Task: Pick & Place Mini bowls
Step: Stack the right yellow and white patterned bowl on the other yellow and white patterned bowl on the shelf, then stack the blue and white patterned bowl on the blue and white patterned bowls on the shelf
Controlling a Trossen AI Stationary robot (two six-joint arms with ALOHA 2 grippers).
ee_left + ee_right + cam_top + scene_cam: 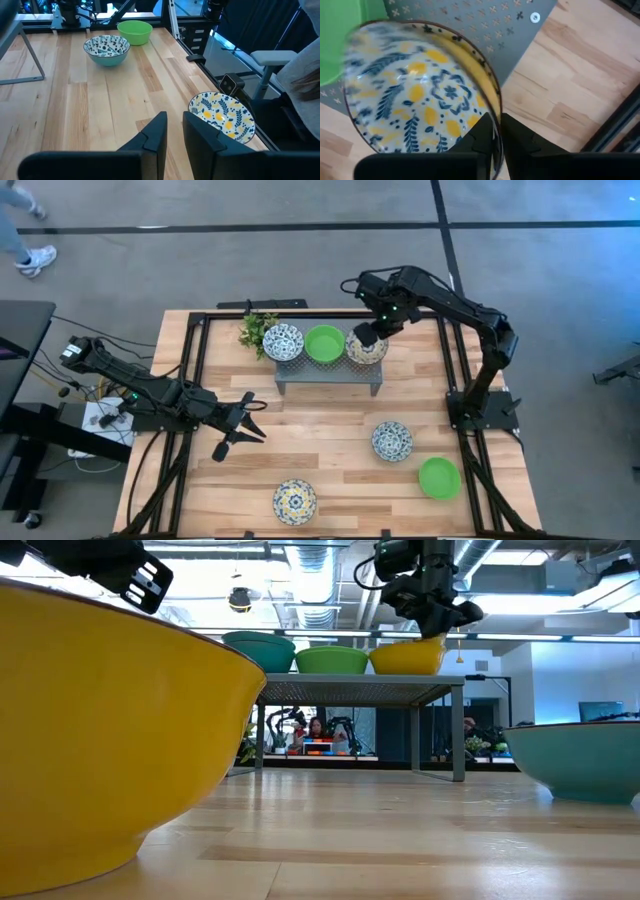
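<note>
High view: plant sprig (257,331) beside stand (328,372), three bowls atop.

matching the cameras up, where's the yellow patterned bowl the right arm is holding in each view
High: yellow patterned bowl on the grey stand's right end.
Low: rightmost of three on the stand, yellow outside.
Left wrist: not in it.
Right wrist: left and middle of the frame.
Shared landmark: the stand.

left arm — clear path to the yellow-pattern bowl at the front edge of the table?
Probably yes. The left gripper hangs open over bare wood, and the yellow-patterned bowl sits alone near the front edge with nothing between them. The right gripper is busy at the stand.
</note>
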